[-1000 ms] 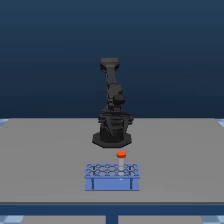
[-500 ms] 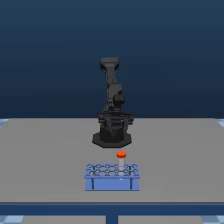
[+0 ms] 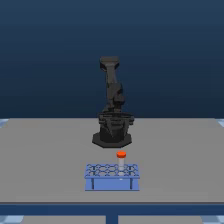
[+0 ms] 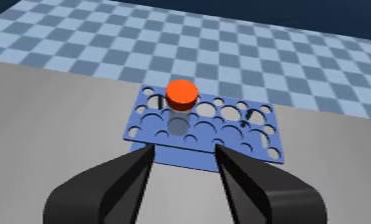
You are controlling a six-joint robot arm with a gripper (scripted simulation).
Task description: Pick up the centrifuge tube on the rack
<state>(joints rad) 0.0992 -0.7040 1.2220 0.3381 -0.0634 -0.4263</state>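
On the rack [image 4: 208,131], centrifuge tube [image 4: 180,99] upright, cap up, fingers [image 4: 128,172] apart, empty

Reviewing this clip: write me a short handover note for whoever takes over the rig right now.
Gripper: open, empty, fingers either side of the rack's near edge in the wrist view, not touching the tube.
Centrifuge tube: upright in a hole of the rack, orange cap up; also seen in the rack in the exterior view.
Rack: on the grey table, in front of the arm's base.
Done: nothing grasped.
Left: approach, close on the tube, lift it out.
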